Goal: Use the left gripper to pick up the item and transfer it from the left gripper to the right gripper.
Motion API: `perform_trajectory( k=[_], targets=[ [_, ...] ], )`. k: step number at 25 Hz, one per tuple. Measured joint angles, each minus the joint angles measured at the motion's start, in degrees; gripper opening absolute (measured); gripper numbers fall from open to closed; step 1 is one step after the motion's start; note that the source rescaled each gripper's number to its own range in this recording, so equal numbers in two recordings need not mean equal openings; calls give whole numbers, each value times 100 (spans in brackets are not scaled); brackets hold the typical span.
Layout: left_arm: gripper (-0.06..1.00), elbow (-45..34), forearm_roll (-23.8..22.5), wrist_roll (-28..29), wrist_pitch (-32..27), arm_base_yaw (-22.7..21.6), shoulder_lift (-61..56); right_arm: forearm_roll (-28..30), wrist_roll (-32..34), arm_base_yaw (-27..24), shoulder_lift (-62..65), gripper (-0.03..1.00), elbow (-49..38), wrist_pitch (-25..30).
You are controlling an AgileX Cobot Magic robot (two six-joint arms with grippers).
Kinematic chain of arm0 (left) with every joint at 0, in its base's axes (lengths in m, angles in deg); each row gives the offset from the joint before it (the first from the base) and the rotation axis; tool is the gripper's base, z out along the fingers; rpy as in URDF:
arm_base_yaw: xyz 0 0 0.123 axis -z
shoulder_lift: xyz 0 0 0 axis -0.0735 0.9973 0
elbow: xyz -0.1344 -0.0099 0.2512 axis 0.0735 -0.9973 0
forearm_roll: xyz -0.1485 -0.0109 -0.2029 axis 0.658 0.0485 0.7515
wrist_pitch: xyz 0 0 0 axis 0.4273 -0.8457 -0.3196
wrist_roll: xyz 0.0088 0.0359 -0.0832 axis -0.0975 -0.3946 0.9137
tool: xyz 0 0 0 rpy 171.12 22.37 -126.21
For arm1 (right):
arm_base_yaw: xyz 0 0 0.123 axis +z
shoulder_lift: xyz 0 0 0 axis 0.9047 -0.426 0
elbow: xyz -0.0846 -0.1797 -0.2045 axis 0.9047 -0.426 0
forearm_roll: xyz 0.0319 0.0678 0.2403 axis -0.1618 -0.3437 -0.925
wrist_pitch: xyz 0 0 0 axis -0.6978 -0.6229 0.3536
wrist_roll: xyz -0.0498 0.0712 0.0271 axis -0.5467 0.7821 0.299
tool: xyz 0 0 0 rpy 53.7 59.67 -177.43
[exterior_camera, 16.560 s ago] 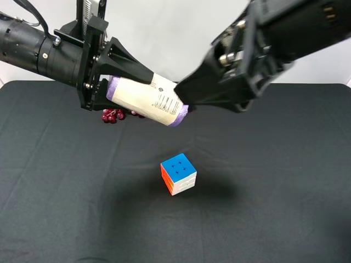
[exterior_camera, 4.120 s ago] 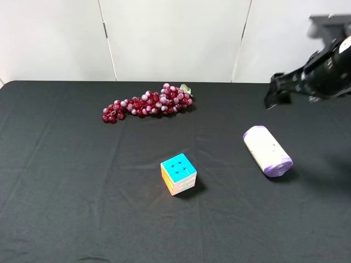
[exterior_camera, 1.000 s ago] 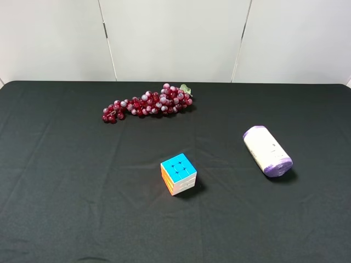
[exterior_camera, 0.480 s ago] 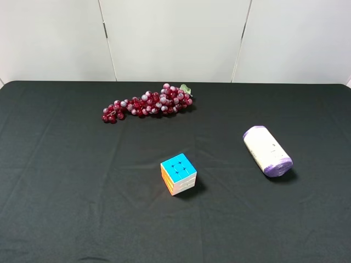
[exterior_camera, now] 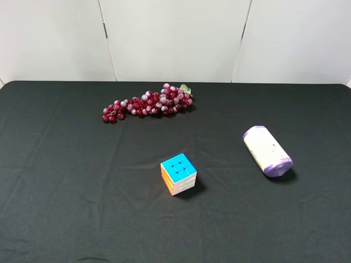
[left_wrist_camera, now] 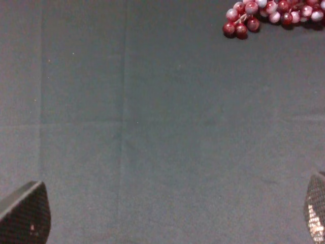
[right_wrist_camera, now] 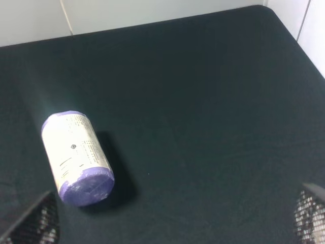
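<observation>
Item (exterior_camera: 267, 150), cube (exterior_camera: 178, 173), grape bunch (exterior_camera: 147, 103): one each.

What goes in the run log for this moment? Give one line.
item: cream-white purple-capped cylindrical container lying on black table | left end effector: open, empty | right end effector: open, empty

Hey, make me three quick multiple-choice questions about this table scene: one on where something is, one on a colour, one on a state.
1. Where does the item lie relative to the puzzle cube, seen from the high camera?
A. left
B. right
C. on top

2. What colour is the cube's top face?
A. blue
B. green
C. black

3. How is the item resting?
A. upright
B. on its side
C. held by a hand

Answers: 1 B, it lies right of the cube. 2 A, the upward face is blue. 3 B, it lies lengthwise on the black cloth, untouched.
</observation>
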Motion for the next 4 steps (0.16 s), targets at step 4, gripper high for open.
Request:
perform_trajectory(
  k=[4],
  targets=[
    [100, 0, 0, 0, 0, 0, 0, 0, 0, 0, 0, 100, 0, 0]
  ],
)
